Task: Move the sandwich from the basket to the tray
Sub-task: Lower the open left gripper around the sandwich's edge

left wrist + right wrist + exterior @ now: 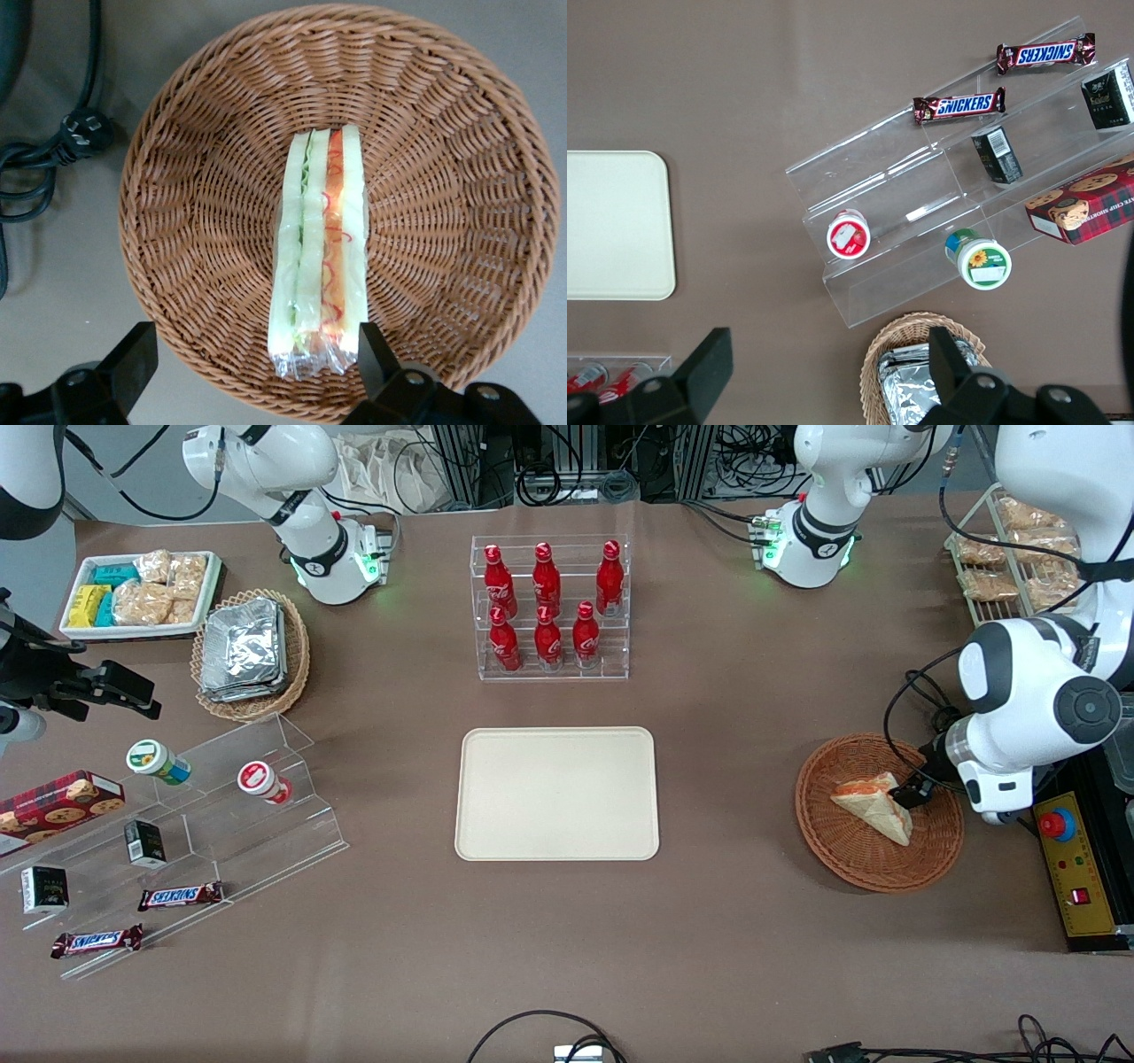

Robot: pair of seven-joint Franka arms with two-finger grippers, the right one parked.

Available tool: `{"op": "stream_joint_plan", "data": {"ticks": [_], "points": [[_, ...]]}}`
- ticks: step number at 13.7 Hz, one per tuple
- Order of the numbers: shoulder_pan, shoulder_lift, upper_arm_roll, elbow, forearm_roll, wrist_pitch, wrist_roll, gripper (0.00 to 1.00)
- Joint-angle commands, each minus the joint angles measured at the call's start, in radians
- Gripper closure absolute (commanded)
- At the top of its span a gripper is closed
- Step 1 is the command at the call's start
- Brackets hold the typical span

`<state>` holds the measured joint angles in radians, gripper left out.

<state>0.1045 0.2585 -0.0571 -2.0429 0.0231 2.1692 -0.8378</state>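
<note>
Gripper [248,359] spread wide, well above sandwich [320,248] at basket [443,106] middle. Risk: slippery wrap, wedge squeezes out. Tray [557,794] bare, table centre.

Brown table [726,957], tray [557,794], basket [850,850], bottle rack [551,607], pincer [908,795] over basket
</note>
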Motion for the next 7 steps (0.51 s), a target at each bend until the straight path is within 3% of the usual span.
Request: {"op": "stream_joint_plan", "data": {"ticks": [1, 7], "points": [[0.001, 0.063, -0.006, 0.010, -0.006, 0.040, -0.014, 0.00], [0.001, 0.125, -0.006, 0.006, -0.006, 0.095, -0.075, 0.00]]}}
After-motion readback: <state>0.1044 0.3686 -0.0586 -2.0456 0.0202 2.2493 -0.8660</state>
